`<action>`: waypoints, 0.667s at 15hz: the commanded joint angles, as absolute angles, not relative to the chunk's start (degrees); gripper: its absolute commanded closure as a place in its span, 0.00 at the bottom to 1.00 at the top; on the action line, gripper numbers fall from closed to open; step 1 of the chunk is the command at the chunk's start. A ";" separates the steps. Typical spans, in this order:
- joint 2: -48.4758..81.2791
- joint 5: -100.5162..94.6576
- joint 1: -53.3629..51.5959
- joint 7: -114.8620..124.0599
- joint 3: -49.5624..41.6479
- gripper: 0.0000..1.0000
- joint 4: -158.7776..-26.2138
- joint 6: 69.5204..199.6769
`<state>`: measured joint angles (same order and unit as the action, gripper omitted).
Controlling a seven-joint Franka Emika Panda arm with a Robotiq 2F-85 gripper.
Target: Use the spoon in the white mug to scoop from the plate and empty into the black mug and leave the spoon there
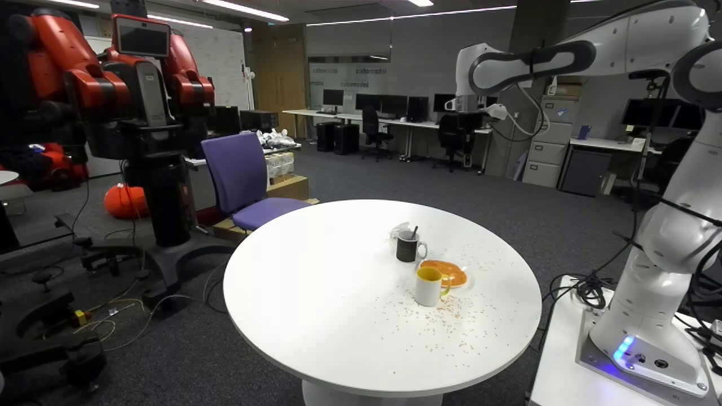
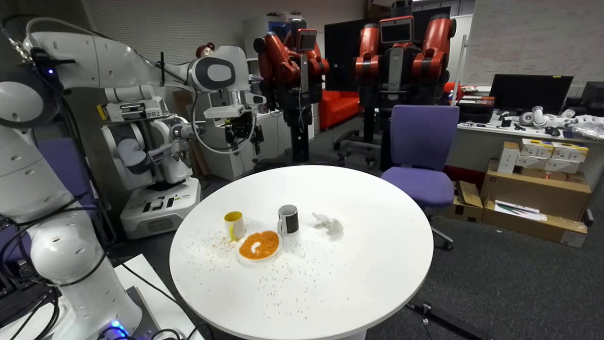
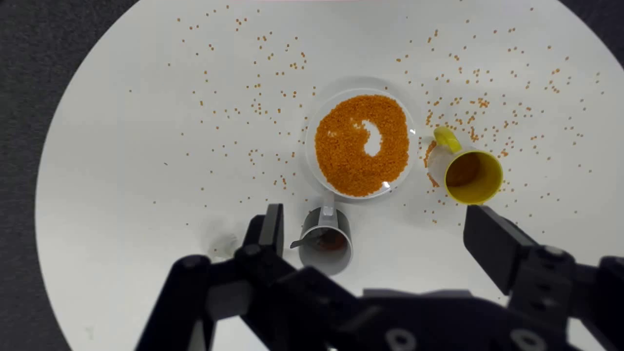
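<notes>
Spoon (image 3: 306, 241) not in the gripper (image 3: 375, 214): nearest in the wrist view (top = 12), fingers (image 3: 497, 248) stand wide apart, nothing held, well above the table (image 3: 107, 195). Below, spoon sits in the black mug (image 3: 331, 263), handle poking past the rim at 9 o'clock. Orange stuff (image 3: 333, 240) shows inside; reads as done. Main risk: a low gripper pass snags that handle, flips spoon out or tips mug. White mug (image 3: 482, 185), no spoon visible, at 3 to 4 o'clock of the plate (image 3: 373, 141); one finger shows just beside it, so dropping straight down could clip it. Plate rim right by the black mug's handle, contact unclear; a bump could spill both. Loose grains (image 3: 482, 103) toward 2 o'clock may make a nudged mug skid. Purple chair (image 2: 422, 141) farther, 2 o'clock in an exterior view, no factor.
</notes>
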<state>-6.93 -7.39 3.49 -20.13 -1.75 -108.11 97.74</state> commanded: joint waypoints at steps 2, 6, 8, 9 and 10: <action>-19.11 -13.25 2.15 -8.52 -0.09 0.00 -117.54 104.34; -26.27 -17.20 2.27 -0.87 1.28 0.00 -124.35 112.95; -29.90 -19.30 2.36 0.33 1.62 0.00 -129.26 119.95; -24.82 -16.73 2.10 -1.66 1.05 0.00 -122.94 113.95; -26.29 -17.41 2.19 -1.29 1.23 0.00 -124.97 116.29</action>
